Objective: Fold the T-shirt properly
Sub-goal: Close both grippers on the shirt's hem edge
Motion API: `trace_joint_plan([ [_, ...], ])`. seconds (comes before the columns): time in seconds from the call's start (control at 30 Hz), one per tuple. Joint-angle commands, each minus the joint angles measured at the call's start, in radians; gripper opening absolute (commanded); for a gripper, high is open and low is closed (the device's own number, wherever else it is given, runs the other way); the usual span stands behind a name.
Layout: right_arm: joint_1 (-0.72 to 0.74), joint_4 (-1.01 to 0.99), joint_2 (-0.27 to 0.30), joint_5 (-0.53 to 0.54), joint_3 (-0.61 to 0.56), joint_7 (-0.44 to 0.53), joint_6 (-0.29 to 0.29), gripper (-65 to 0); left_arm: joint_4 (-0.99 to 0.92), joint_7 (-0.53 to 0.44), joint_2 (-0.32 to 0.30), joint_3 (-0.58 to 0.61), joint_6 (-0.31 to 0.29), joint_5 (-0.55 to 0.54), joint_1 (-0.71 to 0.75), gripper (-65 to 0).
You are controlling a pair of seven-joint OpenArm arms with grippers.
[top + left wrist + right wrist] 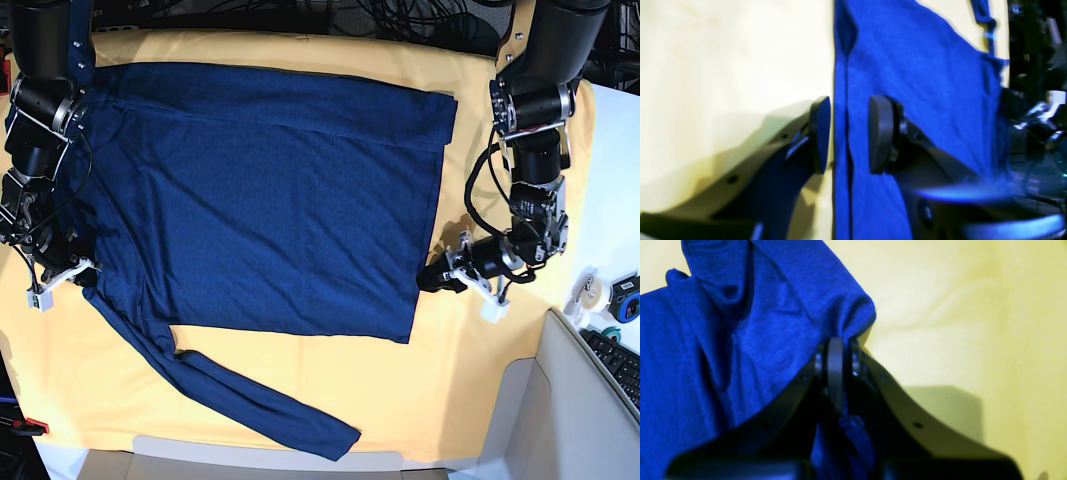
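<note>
The T-shirt (270,190), a dark navy long-sleeved garment, lay spread on the yellow table cloth (440,380), covering most of the far and middle area. In the base view, 1 long sleeve (250,400) trailed from the left side toward the near edge and lay unfolded. A band along the far edge appeared already turned over onto the body, though the pictures did not make this certain. The right gripper (836,350) sat at the left edge of the garment with its jaws pressed together on a bunched fold of blue fabric, as the right wrist view showed clearly. The left gripper (848,133) sat at the right edge of the garment with its jaws apart; the hem edge ran between the 2 pads (880,133), and neither pad was seen pressing the cloth. By judgement, the task was at an early stage: the body was flat, 1 side was secured, and the other side was lined up but not yet clamped. The main folds of the body and the loose sleeve remained to be done.
</note>
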Motion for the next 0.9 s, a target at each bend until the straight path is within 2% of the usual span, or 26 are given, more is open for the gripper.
trace_joint_plan([
  [0.0,0.011,0.004,0.003,-0.014,-0.003,-0.03,0.013,-65.0,-0.011,-0.05,-0.012,0.03,-0.011,-0.022,-0.05,-46.1],
  [0.17,0.008,0.004,0.001,-0.014,-0.003,-0.03,0.013,-65.0,-0.114,-0.218,-0.011,0.164,-0.011,-0.022,-0.078,-46.1],
  [0.3,0.004,0.004,0.001,-0.014,-0.003,-0.03,0.013,-65.0,-0.114,-0.285,-0.011,0.213,-0.011,-0.022,-0.078,-46.1],
  [0.5,-0.01,0.006,-0.007,-0.011,-0.001,-0.03,0.013,-65.0,-0.114,-0.299,0.014,0.211,-0.011,-0.022,-0.084,-46.1],
  [0.73,-0.012,0.006,-0.013,-0.011,-0.001,-0.03,0.013,-65.0,-0.114,-0.303,0.08,0.213,-0.011,-0.022,-0.095,-46.1],
  [0.87,-0.012,0.006,-0.02,-0.011,-0.001,-0.03,0.013,-65.0,-0.114,-0.354,0.095,0.213,-0.011,-0.022,-0.095,-46.1],
])
